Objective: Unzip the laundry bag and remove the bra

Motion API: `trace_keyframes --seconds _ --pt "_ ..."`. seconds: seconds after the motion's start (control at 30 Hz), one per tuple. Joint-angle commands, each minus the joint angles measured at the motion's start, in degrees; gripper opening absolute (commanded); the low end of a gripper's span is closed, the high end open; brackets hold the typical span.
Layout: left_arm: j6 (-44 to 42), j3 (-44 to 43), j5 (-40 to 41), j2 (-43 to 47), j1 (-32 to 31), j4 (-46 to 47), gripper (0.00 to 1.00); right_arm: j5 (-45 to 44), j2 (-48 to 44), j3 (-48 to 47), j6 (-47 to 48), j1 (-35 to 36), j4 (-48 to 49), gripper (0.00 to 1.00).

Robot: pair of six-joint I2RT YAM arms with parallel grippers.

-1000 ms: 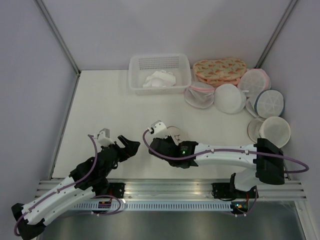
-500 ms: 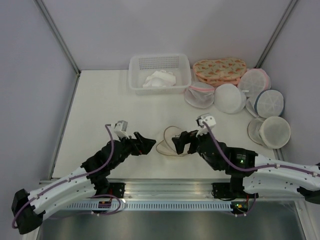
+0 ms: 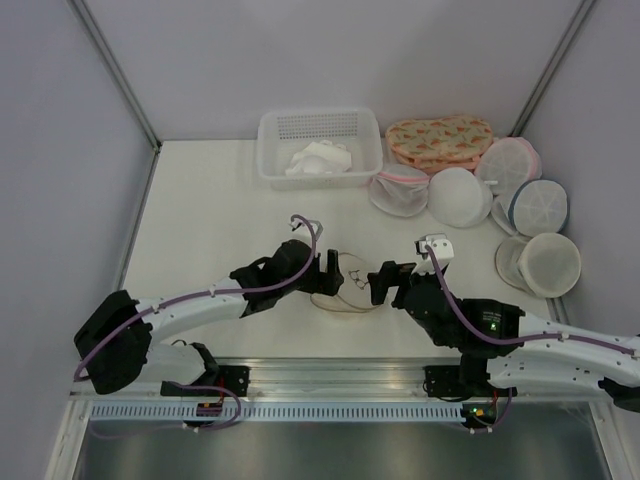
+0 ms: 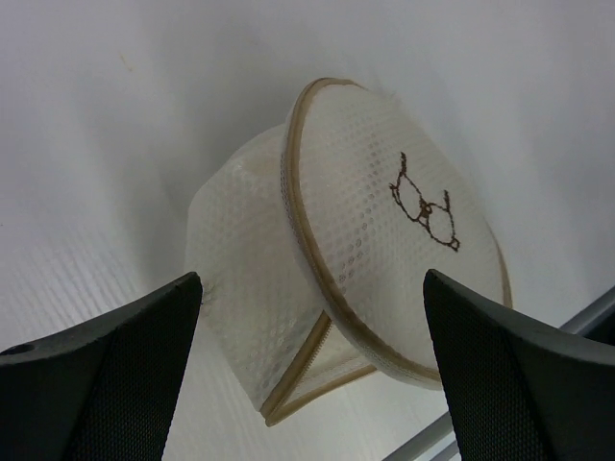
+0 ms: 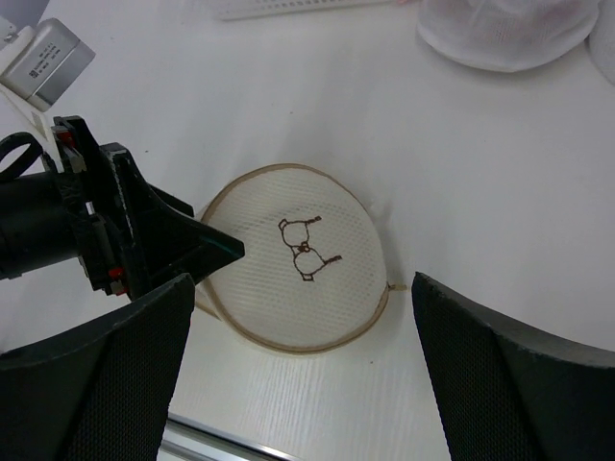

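The laundry bag [image 3: 345, 284] is a round cream mesh pouch with a tan rim and a small brown stitched figure on its face. It lies on the table between both grippers. My left gripper [image 3: 328, 272] is open at the bag's left edge, its fingers [image 5: 154, 240] straddling that side. In the left wrist view the bag [image 4: 384, 221] is propped up, and its tan zip seam [image 4: 306, 384] gapes in a small triangle. My right gripper [image 3: 384, 281] is open just right of the bag [image 5: 293, 259] and holds nothing. The bra is hidden.
A white perforated basket [image 3: 268, 150] with crumpled white fabric [image 3: 320, 158] stands at the back. To the right are a floral orange pouch [image 3: 440, 140], several white dome pouches [image 3: 460, 197] and a cream round pouch [image 3: 548, 262]. The metal rail [image 3: 340, 375] runs along the near edge.
My right gripper opened, let go of the bag and drew back to its right side. My left arm swung right until its open jaws reached the bag's left edge.
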State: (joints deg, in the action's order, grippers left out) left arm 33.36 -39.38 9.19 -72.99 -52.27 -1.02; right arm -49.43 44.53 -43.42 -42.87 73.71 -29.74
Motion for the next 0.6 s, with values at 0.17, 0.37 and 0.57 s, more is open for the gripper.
trace_keyframes --seconds 0.17,0.37,0.57 --pt "-7.08 -4.22 -1.79 -4.34 -0.99 -3.73 0.98 -3.57 -2.00 0.97 -1.86 -0.15 -2.52 0.98" --pt "-8.67 -3.87 -7.96 -9.44 -0.99 -1.10 0.53 -4.36 0.47 0.18 -5.37 -0.59 -4.97 0.98" --pt "-7.35 -2.73 -2.71 -11.56 -0.73 0.05 0.02 -3.13 -0.06 0.79 -6.61 -1.46 -5.95 0.98"
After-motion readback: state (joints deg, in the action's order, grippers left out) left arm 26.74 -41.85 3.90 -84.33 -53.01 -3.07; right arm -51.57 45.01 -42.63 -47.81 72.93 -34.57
